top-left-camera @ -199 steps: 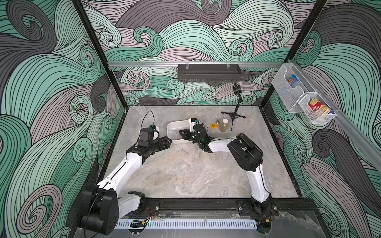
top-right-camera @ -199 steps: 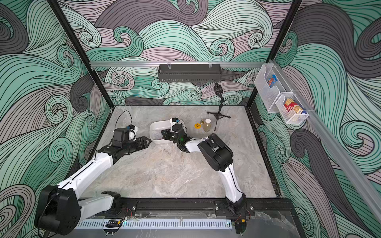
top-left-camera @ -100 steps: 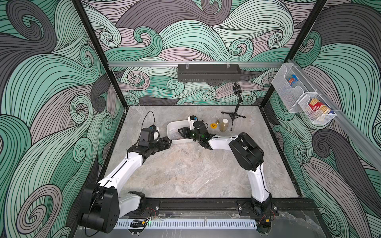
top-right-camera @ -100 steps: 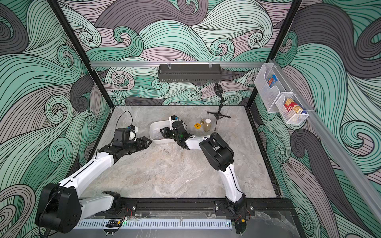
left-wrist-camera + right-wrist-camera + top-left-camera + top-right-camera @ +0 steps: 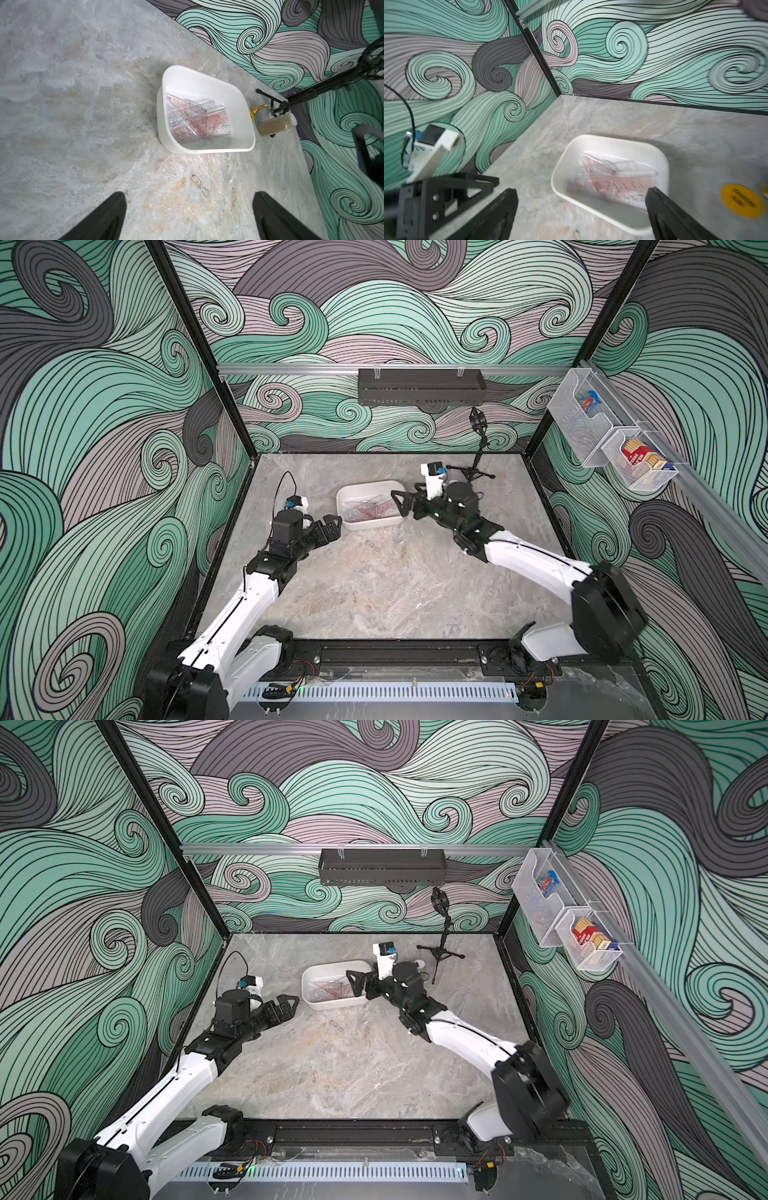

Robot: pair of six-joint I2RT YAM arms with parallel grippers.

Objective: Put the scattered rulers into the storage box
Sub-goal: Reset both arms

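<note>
The rulers [image 5: 197, 122] are being contained, piled lengthwise, in the storage box [image 5: 161, 116]. The right claw [image 5: 402, 504], nearer, is being held wide and empty at one end; the left claw [image 5: 332, 526], equally wide, is being held just beside the opposite end.

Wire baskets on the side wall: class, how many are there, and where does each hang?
2. Both hang side by side on the right wall's rail: the farther basket holds a blue packet, the nearer basket holds red and yellow boxes. None seems hidden.

Robot lab cell, wave-printed panels [image 5: 395, 323], aluminium rail [image 5: 291, 369], 2 bolted arms [image 5: 249, 605], marble-look tabletop [image 5: 395, 593]
</note>
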